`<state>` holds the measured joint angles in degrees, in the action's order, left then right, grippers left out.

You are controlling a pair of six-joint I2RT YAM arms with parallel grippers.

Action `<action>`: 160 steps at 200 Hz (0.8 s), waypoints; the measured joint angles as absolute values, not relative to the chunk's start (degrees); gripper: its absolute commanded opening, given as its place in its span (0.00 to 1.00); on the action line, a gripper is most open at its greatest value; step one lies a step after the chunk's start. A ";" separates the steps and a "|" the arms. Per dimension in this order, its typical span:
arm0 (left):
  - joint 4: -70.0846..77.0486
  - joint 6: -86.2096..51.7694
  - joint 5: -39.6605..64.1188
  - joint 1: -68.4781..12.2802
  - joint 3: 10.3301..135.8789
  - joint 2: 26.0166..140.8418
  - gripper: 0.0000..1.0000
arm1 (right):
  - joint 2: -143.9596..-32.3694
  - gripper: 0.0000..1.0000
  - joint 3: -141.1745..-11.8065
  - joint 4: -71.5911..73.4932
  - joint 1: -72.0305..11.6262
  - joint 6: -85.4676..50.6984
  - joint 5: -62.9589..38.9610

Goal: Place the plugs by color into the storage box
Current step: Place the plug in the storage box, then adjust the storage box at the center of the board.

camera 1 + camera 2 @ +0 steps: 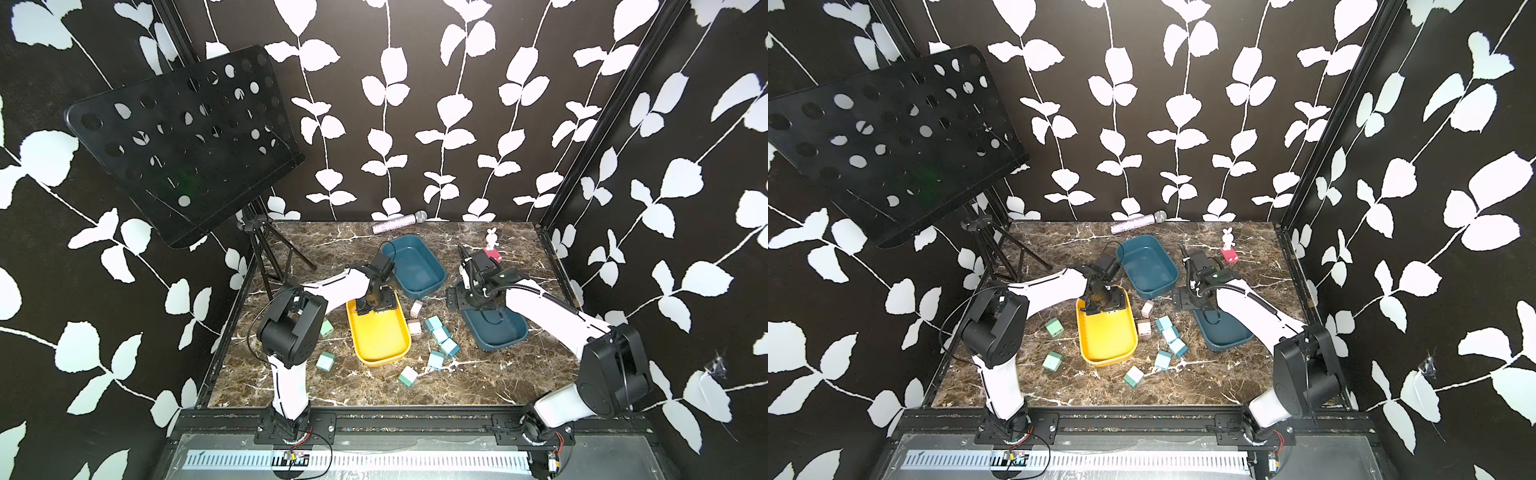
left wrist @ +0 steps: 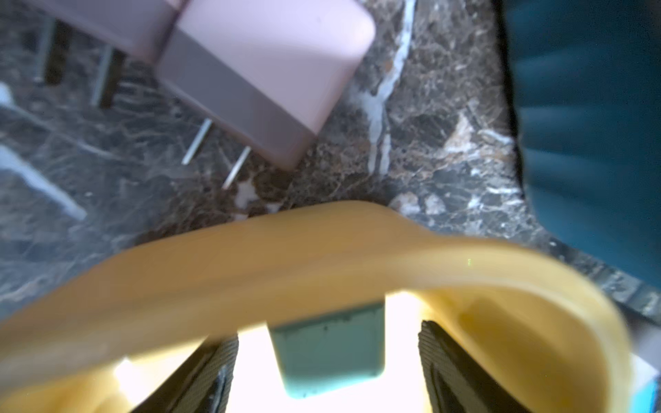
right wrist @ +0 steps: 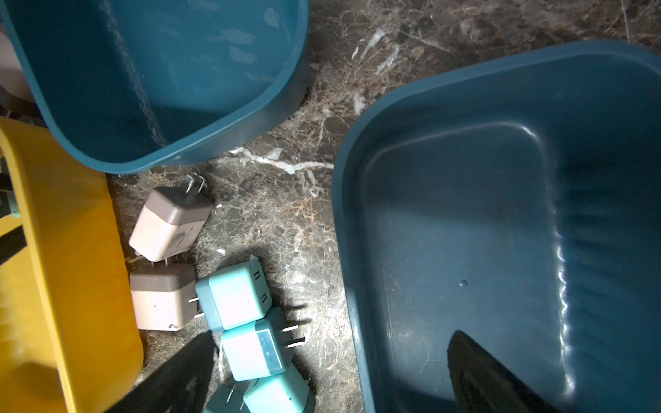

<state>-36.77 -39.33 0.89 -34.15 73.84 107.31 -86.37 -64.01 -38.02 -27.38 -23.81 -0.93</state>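
Yellow tray (image 1: 380, 345) is lying mid-table in a top view, the left gripper (image 1: 376, 307) hanging over its twelve o'clock end, loose plugs (image 1: 439, 334) at three o'clock. In the left wrist view, its jaws are standing apart around a mint plug (image 2: 329, 354) inside that tray. In the right wrist view, the right gripper (image 3: 332, 336) is gaping empty above a bare teal tray (image 3: 465, 250). The plugs are looking light, rigid and smooth; I would grip the flat sides.

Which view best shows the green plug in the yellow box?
Left wrist: green plug, close up, between the open left tool's fingers. In both top views that tool hides it; right wrist shows a sliver at most.
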 measured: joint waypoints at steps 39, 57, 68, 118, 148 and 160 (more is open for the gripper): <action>-44.18 -39.38 -1.87 -34.26 76.66 99.29 0.82 | -86.37 0.99 -64.03 -38.09 -27.38 -23.83 -0.95; -47.97 -40.12 -4.78 -34.02 77.21 92.99 0.82 | -86.37 0.99 -64.03 -38.11 -27.38 -23.86 -1.17; -50.22 -40.84 -6.24 -33.58 77.21 89.43 0.84 | -86.37 0.98 -64.03 -38.11 -27.38 -23.86 -1.37; -55.46 -44.95 -7.46 -25.08 67.64 78.04 0.90 | -86.37 0.98 -64.03 -38.06 -27.38 -23.99 -2.72; -55.77 -45.80 -6.00 -21.65 62.70 80.55 0.93 | -86.39 0.99 -64.03 -38.11 -27.38 -23.99 -3.44; -55.55 -45.78 -5.15 -21.08 62.43 82.67 0.92 | -86.39 0.99 -64.03 -38.17 -27.38 -23.99 -3.55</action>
<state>-55.55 -45.78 -5.15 -21.08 62.43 82.67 -86.39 -64.03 -38.17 -27.38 -23.99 -3.55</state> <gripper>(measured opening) 0.928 0.986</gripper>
